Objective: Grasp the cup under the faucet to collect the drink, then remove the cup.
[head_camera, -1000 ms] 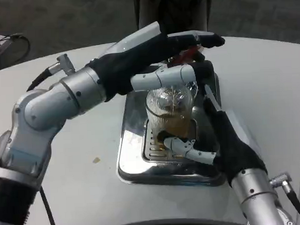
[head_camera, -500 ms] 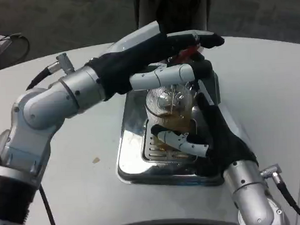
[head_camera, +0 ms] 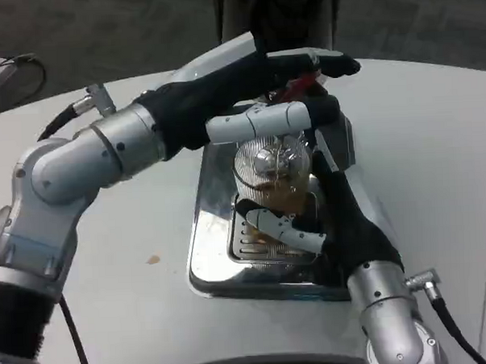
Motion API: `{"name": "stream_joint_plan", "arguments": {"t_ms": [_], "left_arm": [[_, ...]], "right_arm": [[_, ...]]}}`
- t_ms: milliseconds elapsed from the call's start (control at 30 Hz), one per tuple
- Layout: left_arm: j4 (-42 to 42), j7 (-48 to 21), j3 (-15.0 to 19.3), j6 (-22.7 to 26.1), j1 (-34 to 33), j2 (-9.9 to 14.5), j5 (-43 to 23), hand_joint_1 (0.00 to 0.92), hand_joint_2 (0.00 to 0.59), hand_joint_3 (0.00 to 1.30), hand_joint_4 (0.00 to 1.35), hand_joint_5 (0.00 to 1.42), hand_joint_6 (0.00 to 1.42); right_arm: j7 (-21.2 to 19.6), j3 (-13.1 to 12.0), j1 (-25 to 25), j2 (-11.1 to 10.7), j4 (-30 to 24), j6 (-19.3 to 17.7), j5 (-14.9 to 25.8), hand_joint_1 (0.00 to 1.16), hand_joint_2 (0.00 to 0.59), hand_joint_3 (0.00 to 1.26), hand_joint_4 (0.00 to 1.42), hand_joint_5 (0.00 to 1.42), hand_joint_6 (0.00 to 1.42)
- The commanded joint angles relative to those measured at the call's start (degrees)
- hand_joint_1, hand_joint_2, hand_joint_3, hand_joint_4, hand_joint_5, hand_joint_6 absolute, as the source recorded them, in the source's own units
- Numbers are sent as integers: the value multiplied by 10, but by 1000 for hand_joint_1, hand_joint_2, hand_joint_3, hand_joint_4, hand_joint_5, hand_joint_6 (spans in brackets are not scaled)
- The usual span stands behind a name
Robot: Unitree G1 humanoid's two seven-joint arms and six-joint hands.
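Right hand (head_camera: pixel 341 222) open round the cup (head_camera: pixel 278 198); left hand (head_camera: pixel 263 88) flat atop the faucet (head_camera: pixel 292 95).

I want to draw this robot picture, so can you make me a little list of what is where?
Cup: clear ribbed plastic cup with brown drink inside, standing on the tray
Tray: shiny silver metal drip tray on the white table
Right hand: open around the cup's lower part
Left hand: reaching over the cup, at the red tap lever
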Motion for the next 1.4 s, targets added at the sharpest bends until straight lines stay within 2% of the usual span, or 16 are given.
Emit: {"name": "stream_joint_plan", "arguments": {"t_ms": [33, 200, 567, 867, 1200, 1300, 1400], "left_arm": [[1, -13, 0, 3, 0, 13, 5, 0, 58, 218, 135, 231, 179], [3, -15, -1, 3, -4, 14, 6, 0, 58, 218, 135, 231, 179], [8, -17, -2, 3, -7, 14, 7, 0, 58, 219, 141, 231, 179], [22, -18, -4, -3, -11, 14, 11, 0, 58, 219, 144, 231, 179], [42, -17, -5, -14, -18, 15, 13, 0, 58, 219, 144, 231, 179], [50, -17, -6, -18, -19, 15, 15, 0, 58, 219, 144, 231, 179], [55, -16, -6, -23, -18, 14, 16, 0, 57, 219, 144, 231, 179]], "right_arm": [[-14, -2, -11, 6, 9, -13, 5, 717, 200, 0, 0, 97, 44], [-18, -5, -23, 5, 27, -13, 8, 717, 200, 0, 0, 105, 46], [-34, -10, -44, 17, 65, -23, 17, 709, 208, 0, 0, 109, 48], [-55, 0, -49, 24, 82, -36, 8, 706, 210, 0, 0, 120, 57], [-107, 6, -56, 42, 124, -44, 0, 703, 220, 0, 43, 143, 63], [-126, 9, -54, 46, 129, -45, -8, 696, 226, 4, 87, 175, 84], [-155, 15, -53, 56, 141, -50, -16, 697, 228, 60, 157, 221, 139]]}}
